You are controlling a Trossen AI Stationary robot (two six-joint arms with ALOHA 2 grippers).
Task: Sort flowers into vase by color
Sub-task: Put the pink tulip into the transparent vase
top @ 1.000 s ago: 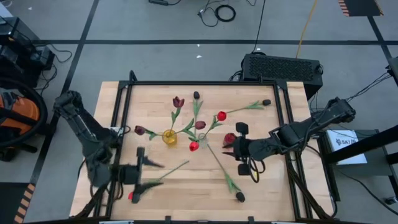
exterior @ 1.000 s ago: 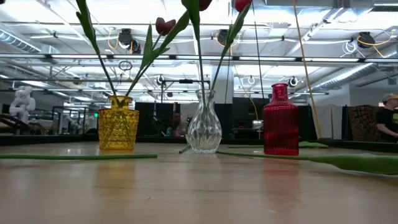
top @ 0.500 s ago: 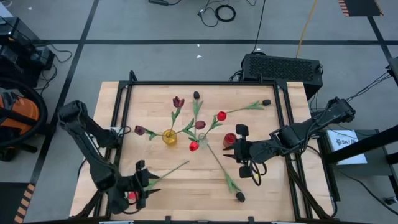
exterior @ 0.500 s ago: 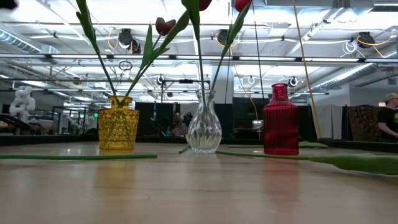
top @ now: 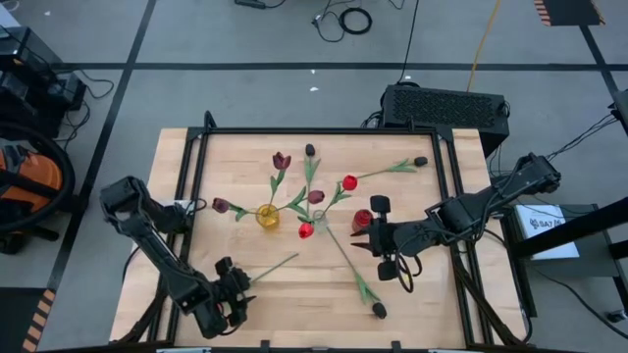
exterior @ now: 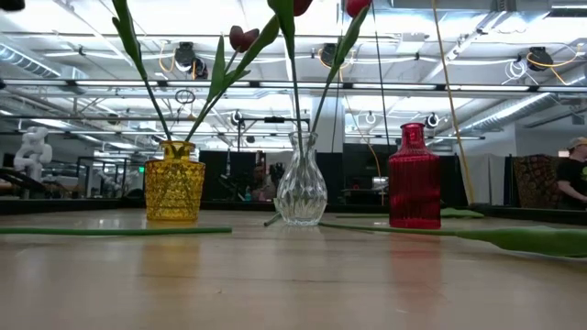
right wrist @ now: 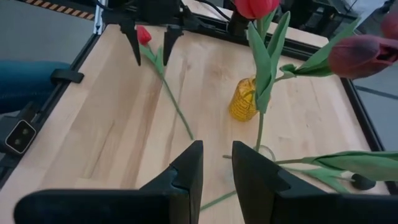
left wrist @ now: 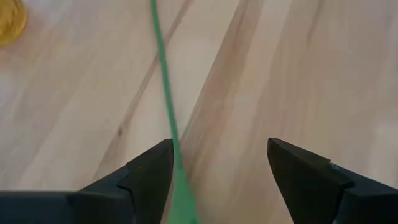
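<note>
A red tulip (right wrist: 143,35) lies flat near the table's near-left corner, its green stem (top: 275,265) running toward the middle. My left gripper (top: 232,294) is open and low over it. Its fingers stand on either side of the stem (left wrist: 166,118) just behind the head. Whether one finger brushes the stem, I cannot tell. A yellow vase (top: 267,217), a clear vase (exterior: 301,180) and a red vase (top: 361,221) stand mid-table, with maroon and red tulips in the first two. My right gripper (top: 365,240) waits beside the red vase, fingers narrowly apart.
A dark-headed tulip (top: 378,310) lies right of centre with its stem slanting toward the clear vase. Another dark-headed one (top: 420,161) lies near the far right. A black frame rail (top: 314,130) edges the table. Bare wood shows between my left gripper and the vases.
My left gripper has swung toward the near edge, turned and come down over the lying red tulip, so its head is now hidden under the gripper in the high view. The tulip has stayed where it was.
</note>
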